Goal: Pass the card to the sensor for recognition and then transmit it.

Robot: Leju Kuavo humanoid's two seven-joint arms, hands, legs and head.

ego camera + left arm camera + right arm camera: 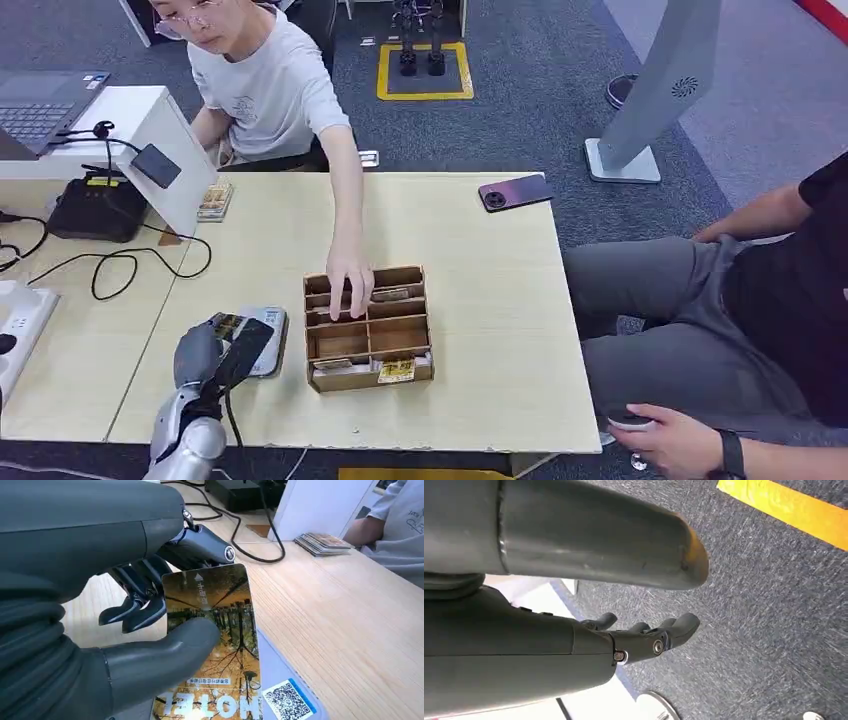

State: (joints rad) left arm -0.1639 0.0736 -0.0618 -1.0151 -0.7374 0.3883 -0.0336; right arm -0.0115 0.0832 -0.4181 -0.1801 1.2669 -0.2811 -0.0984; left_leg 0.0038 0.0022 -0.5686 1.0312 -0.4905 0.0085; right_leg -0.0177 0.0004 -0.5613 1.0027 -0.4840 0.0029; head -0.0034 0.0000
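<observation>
A hotel key card printed with an autumn forest scene is pinched by the left hand between the thick thumb and the darker fingers, and is held just above the grey card reader, whose QR-code sticker is seen beside the card's edge. The reader lies on the light wooden table, just beside a wooden compartment box. Cards are held in the box's front and back slots; some middle compartments appear bare. A person's hand rests on the box's back row. A stack of cards lies by a white stand. The right hand hangs over grey carpet, its fingers loosely apart and holding nothing.
</observation>
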